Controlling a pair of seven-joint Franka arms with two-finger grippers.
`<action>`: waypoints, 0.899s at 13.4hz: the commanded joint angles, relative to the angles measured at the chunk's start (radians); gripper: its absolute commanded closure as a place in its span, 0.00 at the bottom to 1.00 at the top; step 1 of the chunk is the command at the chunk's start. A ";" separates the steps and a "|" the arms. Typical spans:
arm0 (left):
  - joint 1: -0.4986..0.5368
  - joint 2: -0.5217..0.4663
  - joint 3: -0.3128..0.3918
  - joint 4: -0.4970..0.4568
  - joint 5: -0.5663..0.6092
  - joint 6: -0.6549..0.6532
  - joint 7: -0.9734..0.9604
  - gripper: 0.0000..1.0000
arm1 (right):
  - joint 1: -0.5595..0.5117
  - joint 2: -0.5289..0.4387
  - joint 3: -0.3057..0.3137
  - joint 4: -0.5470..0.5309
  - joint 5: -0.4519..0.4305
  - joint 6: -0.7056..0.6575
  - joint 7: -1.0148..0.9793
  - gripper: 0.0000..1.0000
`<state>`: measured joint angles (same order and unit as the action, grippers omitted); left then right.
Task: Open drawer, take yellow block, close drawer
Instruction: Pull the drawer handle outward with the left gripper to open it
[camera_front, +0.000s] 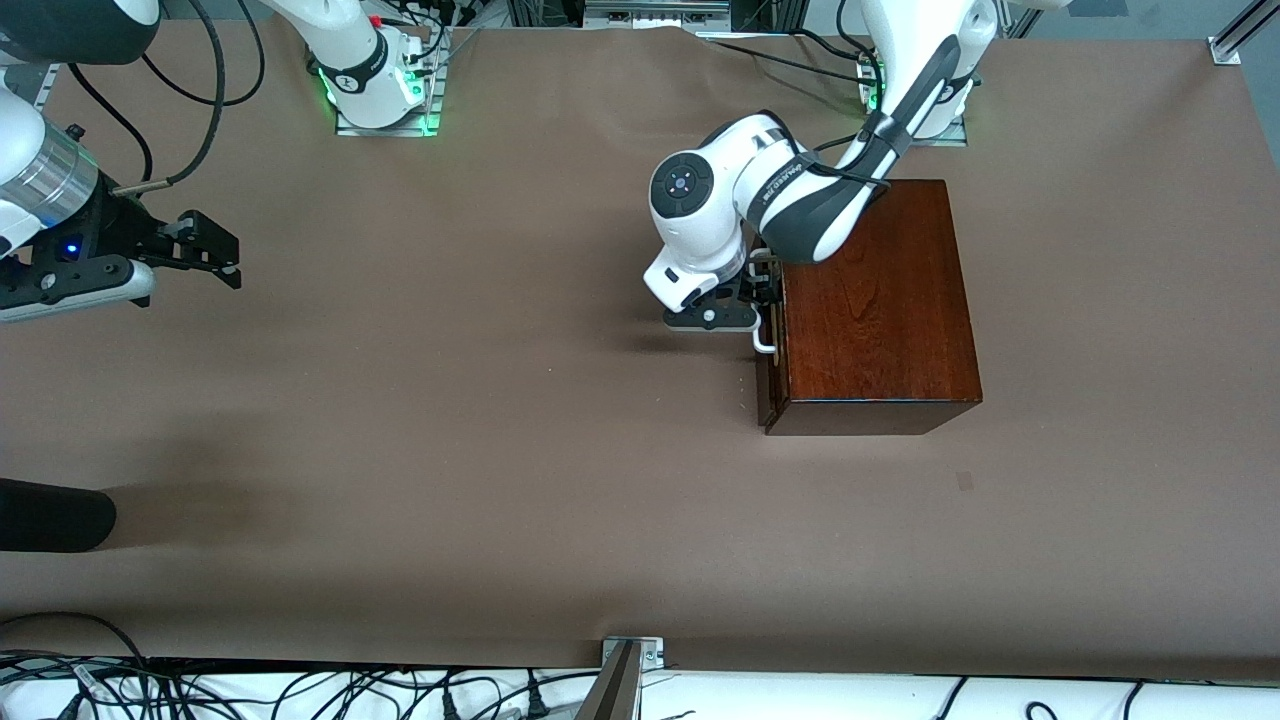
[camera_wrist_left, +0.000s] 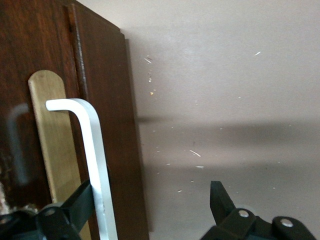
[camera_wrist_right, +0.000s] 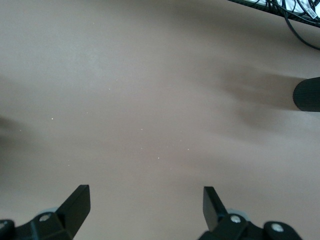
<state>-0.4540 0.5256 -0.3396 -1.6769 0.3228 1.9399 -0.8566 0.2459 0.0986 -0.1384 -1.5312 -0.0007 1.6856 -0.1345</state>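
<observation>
The dark reddish-brown wooden box (camera_front: 880, 300) stands toward the left arm's end of the table. Its drawer (camera_front: 770, 395) looks shut, the front (camera_wrist_left: 107, 100) flush with the box. My left gripper (camera_front: 765, 292) is open at the white bar handle (camera_front: 765, 338). In the left wrist view the handle (camera_wrist_left: 92, 145) runs just inside one finger (camera_wrist_left: 80, 200), while the other finger (camera_wrist_left: 219, 197) stands well off over the table; the gripper (camera_wrist_left: 150, 196) holds nothing. My right gripper (camera_front: 215, 250) waits open above bare table at the right arm's end (camera_wrist_right: 146, 197). The yellow block is hidden.
A black cylinder (camera_front: 50, 515) (camera_wrist_right: 307, 95) pokes in at the right arm's end of the table, nearer the front camera. Cables (camera_front: 300, 690) and a metal bracket (camera_front: 632, 655) run along the table's front edge. Brown paper (camera_front: 450, 400) covers the table.
</observation>
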 joint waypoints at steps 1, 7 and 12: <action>-0.031 0.028 0.001 0.006 0.030 0.071 -0.067 0.00 | -0.005 0.000 0.000 0.011 0.018 -0.011 -0.001 0.00; -0.080 0.079 -0.001 0.054 -0.001 0.232 -0.170 0.00 | -0.005 0.000 0.000 0.011 0.018 -0.012 -0.002 0.00; -0.114 0.114 0.001 0.137 -0.041 0.241 -0.196 0.00 | -0.005 0.000 -0.003 0.011 0.018 -0.014 -0.005 0.00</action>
<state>-0.5482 0.6065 -0.3404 -1.5994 0.3035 2.1764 -1.0392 0.2459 0.0986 -0.1389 -1.5312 0.0006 1.6851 -0.1345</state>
